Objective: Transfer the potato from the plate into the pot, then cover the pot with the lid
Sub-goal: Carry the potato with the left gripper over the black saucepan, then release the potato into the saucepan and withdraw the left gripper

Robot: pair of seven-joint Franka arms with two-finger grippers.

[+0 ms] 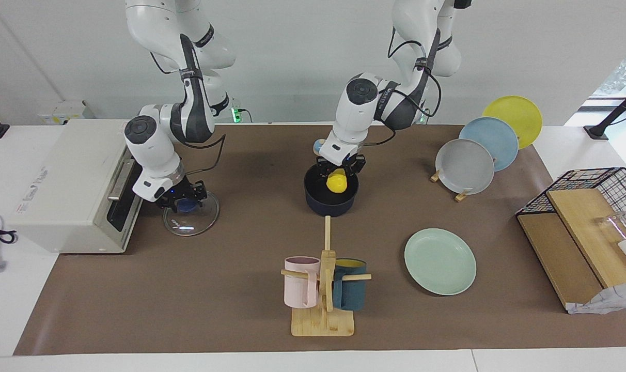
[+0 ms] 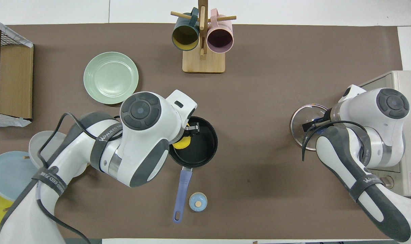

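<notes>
Tabletop scene with two white robot arms, seen from across the table and from above. We see the left gripper (image 1: 339,173) lowered over the open mouth of the dark navy pot (image 1: 323,207), which stands near the middle of the tabletop with its long blue handle (image 2: 181,191) pointing toward the robots' edge. Its fingers are closed on the yellow potato (image 1: 337,182), which hangs over the pot's black inside; we cannot tell whether the potato touches the bottom.

We find the mint-green plate (image 1: 440,261) bare, toward the left arm's end of the tabletop and farther from the robots than the pot.

The right gripper (image 1: 183,199) is down at the blue knob of the clear glass lid (image 1: 191,221), which lies flat toward the right arm's end, just beside a pale toaster oven (image 1: 65,181). Whether this gripper has a hold on the knob we cannot tell.

A small blue bell (image 2: 197,202) sits beside the pot handle. A wooden mug stand (image 1: 323,310) with a pink and a teal mug stands near the edge farthest from the robots.
</notes>
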